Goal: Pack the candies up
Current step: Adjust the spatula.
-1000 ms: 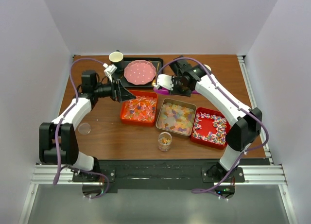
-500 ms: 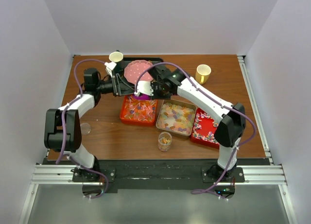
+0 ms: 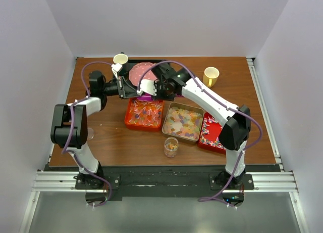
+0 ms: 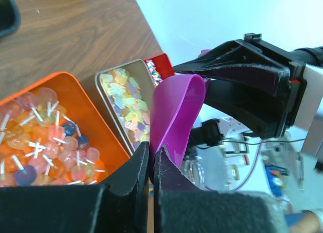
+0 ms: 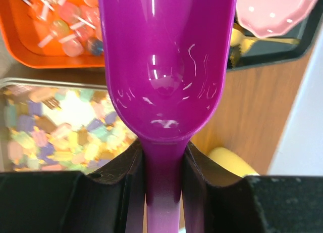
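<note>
The right hand is clenched on the handle of the purple scoop, whose empty bowl hangs over the far edge of the orange tray. The left hand comes in from the opposite side of that tray. Its fingers are drawn almost together, and the scoop's front lip runs down into the thin slit between them, so it seems to pinch that lip.

The orange tray lies on the wooden surface and is filled with round lollipops. Just beside it, on the right arm's side, is a silver tin of pastel gummies. Beyond the tin, farther from the orange tray, a red tray holds the swirled pieces, partly hidden by the right arm. A clear cup with a few candies inside stands nearer the arm bases than the orange tray, in front of the tin.
</note>
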Available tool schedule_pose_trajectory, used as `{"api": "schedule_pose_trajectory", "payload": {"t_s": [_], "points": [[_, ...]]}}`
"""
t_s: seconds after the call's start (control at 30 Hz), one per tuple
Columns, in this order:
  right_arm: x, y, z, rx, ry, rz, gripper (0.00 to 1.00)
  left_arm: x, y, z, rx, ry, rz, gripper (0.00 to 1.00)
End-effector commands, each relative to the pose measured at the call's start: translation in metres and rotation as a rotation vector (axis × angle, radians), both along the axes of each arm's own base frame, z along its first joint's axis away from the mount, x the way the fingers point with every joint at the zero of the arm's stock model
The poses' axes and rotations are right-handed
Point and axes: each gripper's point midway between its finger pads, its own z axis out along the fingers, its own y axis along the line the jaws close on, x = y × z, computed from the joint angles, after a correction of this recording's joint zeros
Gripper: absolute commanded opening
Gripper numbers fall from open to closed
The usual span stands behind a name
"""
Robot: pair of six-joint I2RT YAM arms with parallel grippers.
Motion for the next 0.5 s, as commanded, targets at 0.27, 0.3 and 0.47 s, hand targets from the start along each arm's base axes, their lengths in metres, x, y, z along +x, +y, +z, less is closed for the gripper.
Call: {"api": "schedule_pose_trajectory", "payload": {"t_s": [0.27,0.3,0.47], "points": [[-0.039,-0.006,0.089,0.658,0.015,0.180,0.63,-0.005,-0.003,0.010,-0.054,0.003,-0.100,0.00],[-0.046,-0.009,0.085,0.668,0.013,0.190,0.63,-0.005,-0.003,0.010,-0.054,0.004,-0.102,0.00],[-0.041,-0.005,0.083,0.674,-0.026,0.206,0.63,-0.005,-0.003,0.011,-0.054,0.003,-0.103,0.00]]}}
